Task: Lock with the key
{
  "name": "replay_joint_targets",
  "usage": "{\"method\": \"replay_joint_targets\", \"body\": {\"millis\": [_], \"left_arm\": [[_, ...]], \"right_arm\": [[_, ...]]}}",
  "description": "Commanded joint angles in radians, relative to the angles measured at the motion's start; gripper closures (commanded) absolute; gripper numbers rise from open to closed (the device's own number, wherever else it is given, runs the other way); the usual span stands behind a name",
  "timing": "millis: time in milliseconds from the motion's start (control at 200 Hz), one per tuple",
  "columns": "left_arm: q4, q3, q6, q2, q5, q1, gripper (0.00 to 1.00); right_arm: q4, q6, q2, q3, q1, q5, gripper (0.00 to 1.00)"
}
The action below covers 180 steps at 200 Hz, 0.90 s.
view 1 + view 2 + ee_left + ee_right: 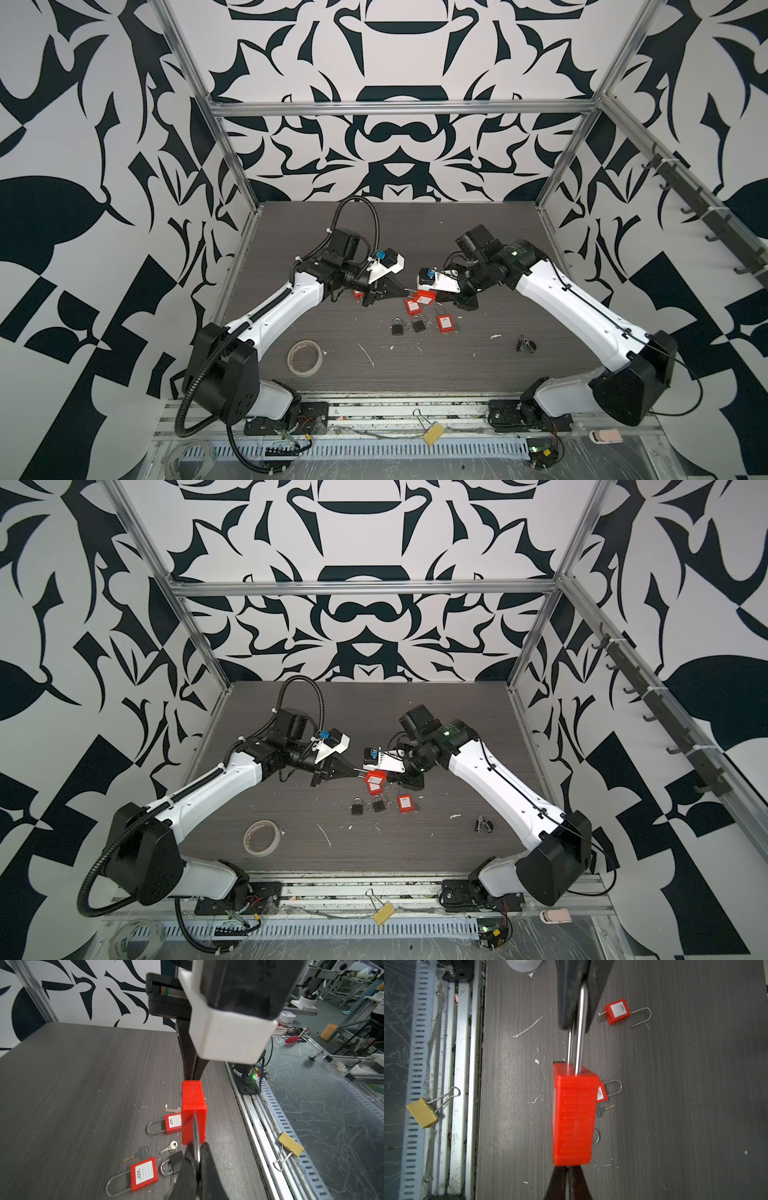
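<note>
A red padlock (426,296) (374,777) hangs in the air between both grippers, lying level above the table. My left gripper (197,1147) (404,290) is shut on its steel shackle (195,1126) (581,1043). My right gripper (568,1169) (390,777) is shut, and its tips press against the underside of the lock body (575,1113) (194,1111). The key in that lock is hidden; I cannot tell whether the right tips pinch anything. The shackle looks pushed into the body.
Under the arms lie red padlocks (444,321) (143,1174), black padlocks (397,326) (174,1162) and loose keys (171,1147). A tape roll (305,357) lies front left. A small metal piece (525,344) lies front right. A yellow binder clip (432,434) rests on the front rail.
</note>
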Motion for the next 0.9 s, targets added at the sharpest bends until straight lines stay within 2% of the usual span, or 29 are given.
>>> {"method": "replay_joint_targets", "body": {"millis": [0,105,265,375,480,630,770,895], "left_arm": [[-0.093,0.044,-0.004,0.017,0.084,0.025,1.00],[-0.096,0.047,0.024,0.015,0.068,0.026,1.00],[-0.075,0.011,0.158,-0.042,-0.006,0.024,1.00],[-0.005,-0.037,0.204,-0.100,-0.060,0.025,1.00],[0.057,-0.072,0.220,-0.138,-0.090,0.025,1.00],[0.073,-0.092,0.277,-0.157,-0.122,0.019,1.00],[0.106,-0.106,0.278,-0.208,-0.129,0.018,1.00],[0.105,-0.096,0.227,-0.198,-0.087,0.018,1.00]], "right_arm": [[-0.092,-0.043,-0.020,0.001,0.009,0.118,1.00],[-0.070,-0.015,-0.030,0.002,0.009,0.086,1.00],[-0.177,-0.021,-0.015,0.050,0.008,-0.122,1.00],[-0.244,0.008,-0.002,0.071,0.008,-0.192,1.00],[-0.316,0.010,0.017,0.073,0.007,-0.209,1.00],[-0.316,0.005,0.008,0.062,-0.004,-0.226,1.00],[-0.362,-0.009,0.040,0.078,-0.008,-0.240,1.00],[-0.295,0.010,0.027,0.056,-0.007,-0.185,1.00]]}}
